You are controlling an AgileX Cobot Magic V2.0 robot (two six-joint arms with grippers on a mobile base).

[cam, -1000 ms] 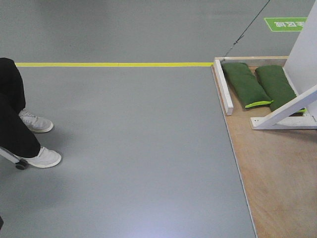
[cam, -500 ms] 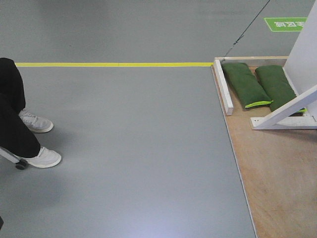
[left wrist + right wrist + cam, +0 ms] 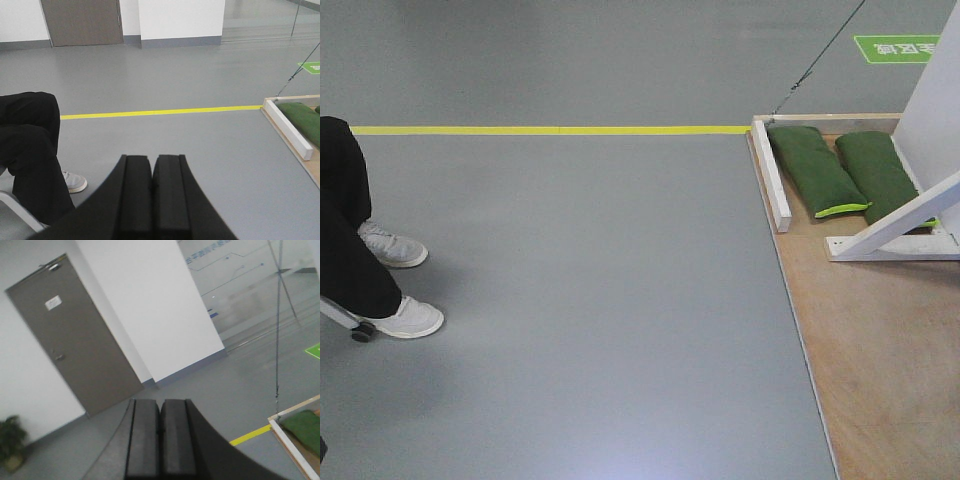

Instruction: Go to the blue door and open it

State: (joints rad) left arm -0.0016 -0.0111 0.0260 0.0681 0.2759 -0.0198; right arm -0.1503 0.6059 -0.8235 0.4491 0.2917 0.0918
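Plywood platform (image 3: 880, 380), green sandbags (image 3: 815, 170), blocky left end effector (image 3: 152, 162)

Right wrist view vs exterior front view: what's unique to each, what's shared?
Right wrist only: the shut right gripper, a grey-brown door in a white wall, a potted plant. Front only: a person's white sneakers, the white angled brace, most of the plywood platform. Both: yellow floor line, green sandbags. The blue door shows in neither.
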